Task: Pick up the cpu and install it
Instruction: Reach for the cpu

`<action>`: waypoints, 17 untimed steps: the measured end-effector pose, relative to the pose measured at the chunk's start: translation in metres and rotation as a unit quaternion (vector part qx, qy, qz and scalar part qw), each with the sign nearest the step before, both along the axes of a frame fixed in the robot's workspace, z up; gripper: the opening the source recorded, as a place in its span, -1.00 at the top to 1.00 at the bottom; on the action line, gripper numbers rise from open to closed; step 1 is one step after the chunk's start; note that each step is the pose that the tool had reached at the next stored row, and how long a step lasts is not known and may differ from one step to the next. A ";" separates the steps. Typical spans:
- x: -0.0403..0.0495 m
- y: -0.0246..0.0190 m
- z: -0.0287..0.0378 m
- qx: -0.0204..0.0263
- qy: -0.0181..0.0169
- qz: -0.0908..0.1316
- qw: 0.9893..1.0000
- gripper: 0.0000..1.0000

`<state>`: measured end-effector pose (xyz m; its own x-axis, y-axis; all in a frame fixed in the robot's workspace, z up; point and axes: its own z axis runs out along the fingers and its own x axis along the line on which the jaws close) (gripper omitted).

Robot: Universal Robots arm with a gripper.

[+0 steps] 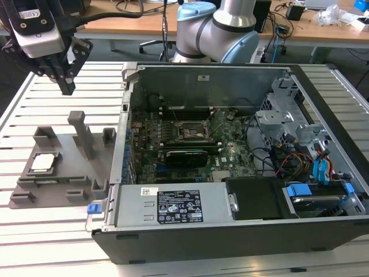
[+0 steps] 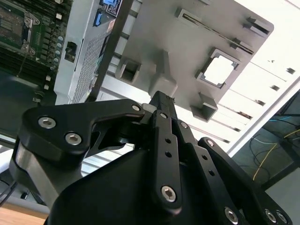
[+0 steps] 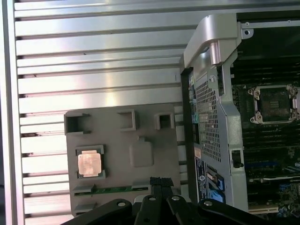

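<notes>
The cpu [image 1: 46,163] is a small silvery square chip lying flat in a recess of the grey plastic tray [image 1: 62,173], on the exterior view's left. My gripper [image 1: 66,86] hangs well above the tray, fingers together and holding nothing. In both wrist views the cpu [image 2: 219,71] [image 3: 90,164] rests in its pocket, off to one side of the shut gripper [image 2: 161,101] [image 3: 161,180]. The black socket frame [image 1: 190,131] sits on the motherboard inside the open computer case, with nothing in it [image 3: 274,104].
The open computer case [image 1: 190,213] lies on its side right of the tray, its metal wall [image 3: 211,117] rising between tray and motherboard. Upright blocks [image 1: 83,134] stand on the tray near the cpu. Slatted aluminium table [image 1: 69,248] surrounds everything; the arm's base [image 1: 216,29] is behind the case.
</notes>
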<state>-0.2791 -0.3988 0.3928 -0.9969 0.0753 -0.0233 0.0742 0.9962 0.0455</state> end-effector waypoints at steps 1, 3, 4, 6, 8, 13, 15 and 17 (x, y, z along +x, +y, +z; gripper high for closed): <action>-0.0004 0.0000 0.0000 0.000 0.000 0.000 1.000 0.79; -0.0012 0.0000 0.0000 0.000 0.000 0.000 1.000 0.79; -0.0015 0.0000 0.0000 0.000 0.000 0.000 1.000 0.79; -0.0018 0.0000 0.0000 0.000 0.000 0.000 1.000 0.79; -0.0019 0.0000 0.0000 0.000 0.000 0.000 1.000 0.79; -0.0048 0.0000 0.0000 0.000 0.000 0.000 1.000 0.79; -0.0063 0.0000 0.0000 0.000 0.000 0.000 1.000 0.79; -0.0079 0.0000 0.0000 0.000 0.000 0.000 1.000 0.79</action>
<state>-0.2870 -0.3988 0.3928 -0.9969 0.0753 -0.0234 0.0742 0.9962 0.0455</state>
